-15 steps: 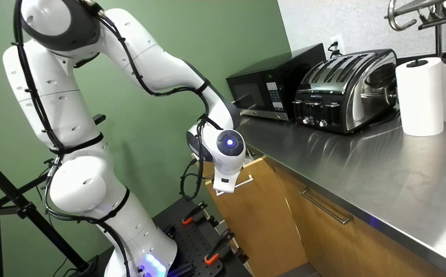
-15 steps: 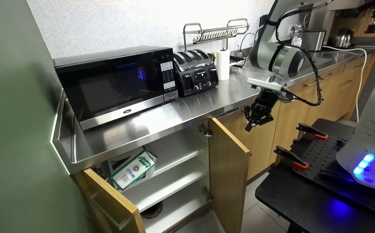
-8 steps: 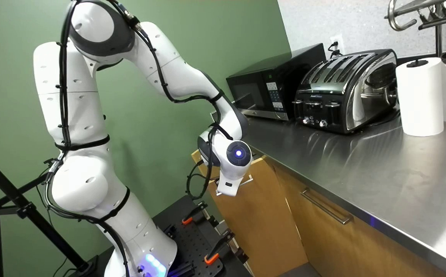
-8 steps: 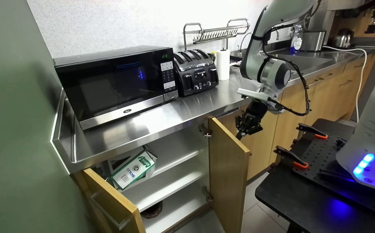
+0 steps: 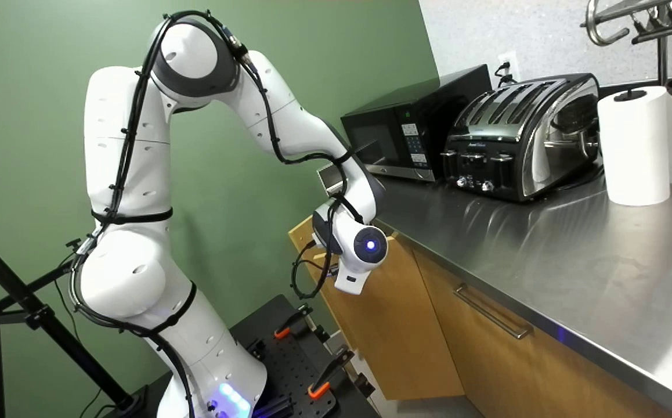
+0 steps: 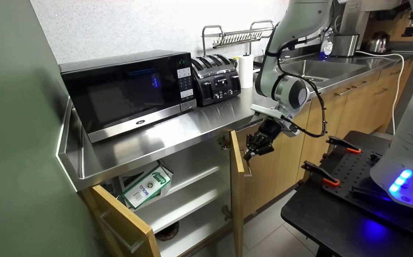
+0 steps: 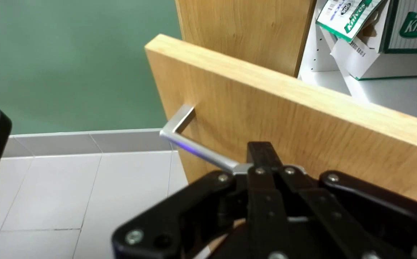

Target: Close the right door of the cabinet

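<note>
Wooden cabinet [image 6: 185, 211] holds Knives packaging [image 7: 392, 66]; end effector [image 6: 248, 156], closed, seemingly empty, is at the right door [image 5: 397, 331].

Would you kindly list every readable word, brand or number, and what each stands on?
"SOLO": on the green-and-white packaging in the cabinet, in an exterior view.
"Knives": twice on that packaging, in the wrist view.
Too small or blurred: badge, keypad and display on the microwave; badge on the toaster; label on the bottle; fine print on the packaging.
</note>
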Controlling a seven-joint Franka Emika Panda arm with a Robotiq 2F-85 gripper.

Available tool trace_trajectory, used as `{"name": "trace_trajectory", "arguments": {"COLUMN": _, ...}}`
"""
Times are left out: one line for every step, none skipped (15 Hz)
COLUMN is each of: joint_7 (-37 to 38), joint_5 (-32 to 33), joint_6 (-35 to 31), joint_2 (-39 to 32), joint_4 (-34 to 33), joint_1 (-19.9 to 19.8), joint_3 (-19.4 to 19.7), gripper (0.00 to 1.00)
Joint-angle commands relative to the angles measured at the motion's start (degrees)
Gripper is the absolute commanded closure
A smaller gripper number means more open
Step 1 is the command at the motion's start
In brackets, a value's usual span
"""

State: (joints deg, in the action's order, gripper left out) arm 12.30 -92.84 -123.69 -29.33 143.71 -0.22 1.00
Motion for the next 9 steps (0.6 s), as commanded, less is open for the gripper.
{"name": "trace_trajectory", "arguments": {"joint_7": 0.1, "joint_5": -0.1, "joint_6": 0.4, "joint_2": 0.0, "joint_4": 0.0, "joint_1": 1.0, "joint_3": 1.0, "gripper": 0.99}}
{"name": "trace_trajectory", "arguments": {"joint_7": 0.1, "joint_5": 0.0, "joint_6": 0.4, "joint_2": 0.0, "joint_4": 0.0, "joint_1": 1.0, "joint_3": 1.1, "gripper": 0.99}}
{"name": "trace_trajectory", "arguments": {"joint_7": 0.1, "joint_5": 0.0, "joint_6": 0.4, "joint_2": 0.0, "joint_4": 0.0, "joint_1": 0.9, "joint_3": 1.3, "gripper": 0.99}}
{"name": "trace_trajectory", "arguments": {"joint_7": 0.1, "joint_5": 0.0, "joint_6": 0.4, "joint_2": 0.0, "joint_4": 0.0, "joint_1": 0.9, "joint_3": 1.3, "gripper": 0.99}}
{"name": "trace_trajectory", "arguments": {"joint_7": 0.1, "joint_5": 0.0, "joint_6": 0.4, "joint_2": 0.0, "joint_4": 0.0, "joint_1": 0.9, "joint_3": 1.3, "gripper": 1.0}}
{"name": "trace_trajectory", "arguments": {"joint_7": -0.9, "joint_5": -2.4, "joint_6": 1.2, "joint_2": -0.4, "joint_4": -0.1, "joint_1": 0.6, "joint_3": 0.8, "gripper": 1.0}}
{"name": "trace_trajectory", "arguments": {"joint_7": -1.5, "joint_5": -5.6, "joint_6": 1.4, "joint_2": -1.2, "joint_4": -0.6, "joint_1": 0.7, "joint_3": -0.1, "gripper": 1.0}}
{"name": "trace_trajectory", "arguments": {"joint_7": -1.5, "joint_5": -8.2, "joint_6": 1.9, "joint_2": -1.9, "joint_4": -1.0, "joint_1": 0.9, "joint_3": -0.7, "gripper": 1.0}}
{"name": "trace_trajectory", "arguments": {"joint_7": -1.1, "joint_5": -11.8, "joint_6": 2.4, "joint_2": -2.8, "joint_4": -1.7, "joint_1": 1.4, "joint_3": -1.7, "gripper": 1.0}}
